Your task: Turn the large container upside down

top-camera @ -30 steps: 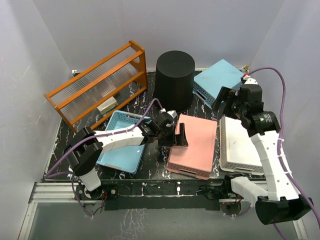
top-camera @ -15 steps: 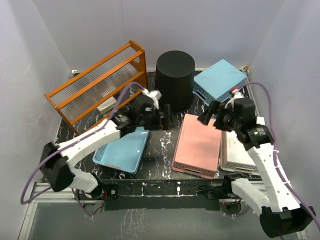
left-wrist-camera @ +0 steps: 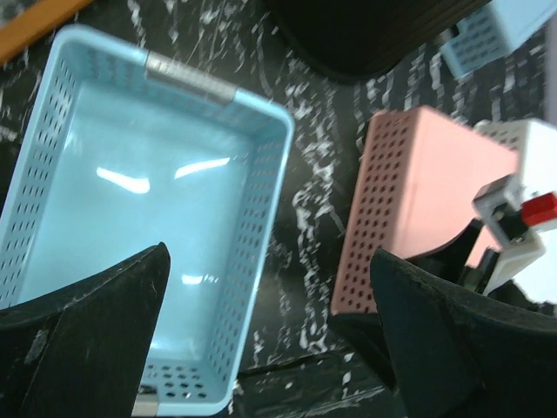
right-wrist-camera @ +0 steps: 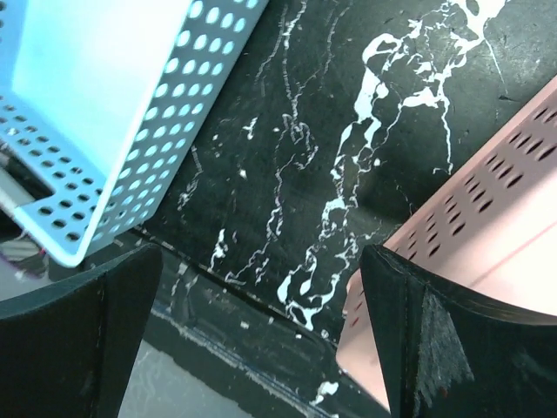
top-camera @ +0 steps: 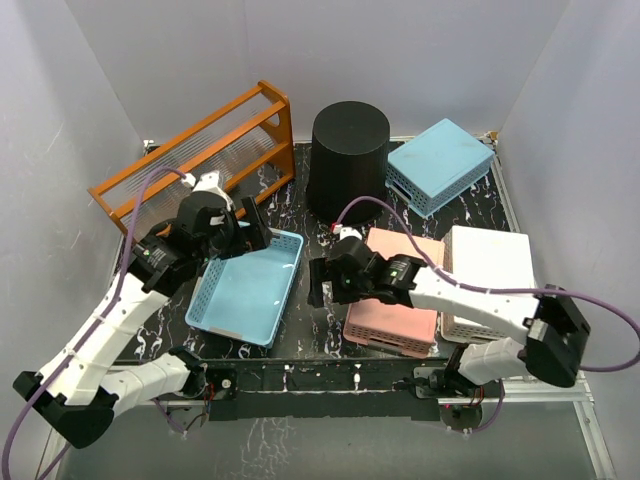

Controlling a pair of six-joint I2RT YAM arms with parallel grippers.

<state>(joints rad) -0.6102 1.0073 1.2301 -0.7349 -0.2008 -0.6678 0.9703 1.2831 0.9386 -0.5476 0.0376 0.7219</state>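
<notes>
Large container mouth-down, upper centre
The large container stands flat base up, seemingly already flipped, so left tool and right tool hang released and empty, well clear, over the bench.

Large container: smooth, matt black plastic. Blue basket: glossy perforated plastic. Pink basket: matt perforated plastic. Rack: orange lacquered wood with ribbed translucent panels. Bench: black, white-veined, faintly glossy.
</notes>
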